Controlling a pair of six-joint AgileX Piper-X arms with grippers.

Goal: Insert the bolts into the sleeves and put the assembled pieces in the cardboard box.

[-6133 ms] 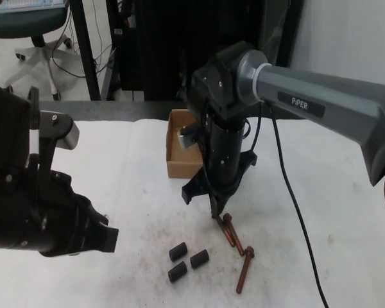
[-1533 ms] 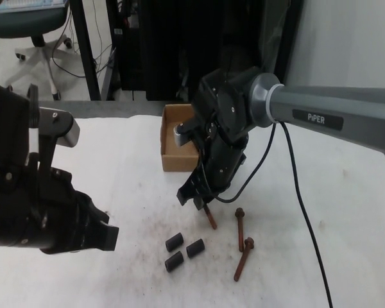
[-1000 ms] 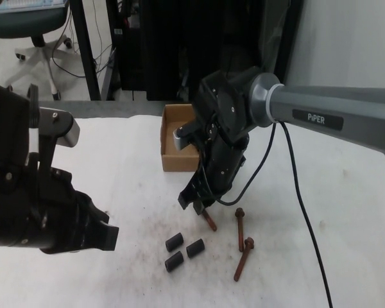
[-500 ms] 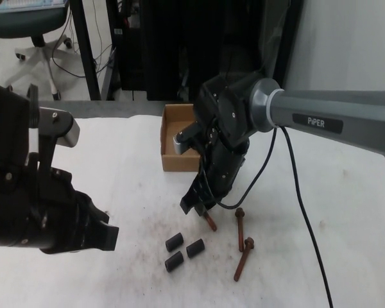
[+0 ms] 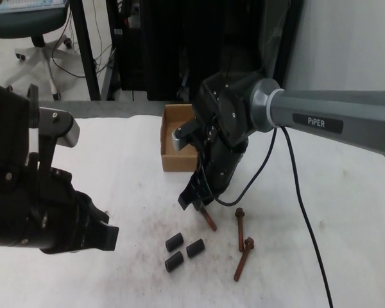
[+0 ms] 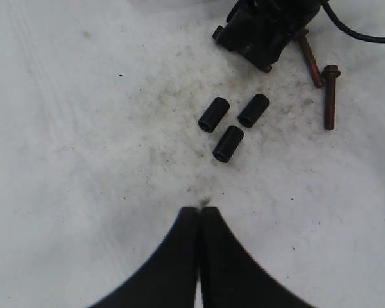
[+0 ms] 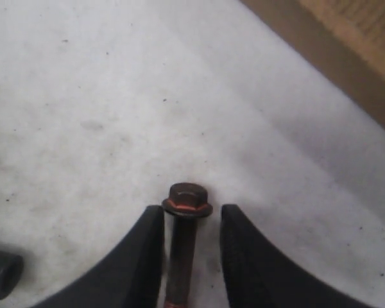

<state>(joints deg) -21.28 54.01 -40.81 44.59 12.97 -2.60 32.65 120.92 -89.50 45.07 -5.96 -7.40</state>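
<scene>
White cloth over the bench, dark racks and an office chair behind.

From the high view: right gripper [image 5: 202, 206] low over the cloth, just in front of the cardboard box [image 5: 176, 162]. Open around one bolt [image 5: 210, 220] lying on the cloth, not yet clamped. Could snag there and twist in the grip if clamped and dragged sideways. Two more bolts [image 5: 240, 228] lying just beside, three sleeves [image 5: 174, 242] a little nearer the camera. Easy to knock or set rolling with a careless sweep. Box upright and open-topped. Nothing seen on the visible part of its floor, the rest hidden behind the arm.

From the left wrist: left gripper [image 6: 200, 215] pressed fully together, holding nothing, hovering near the three sleeves. No sleeve steadied yet, so probably no pushing a bolt in without the sleeve skidding away.

From the right wrist: fingers [image 7: 138, 263] on either side of the shank, hex head [image 7: 188, 200] poking out past the tips. Not gripped yet; closing here, just behind the head, would leave a long unsupported shank. Likely to pivot on contact and miss a sleeve's bore. Box wall passing across one corner, inside out of sight.
</scene>
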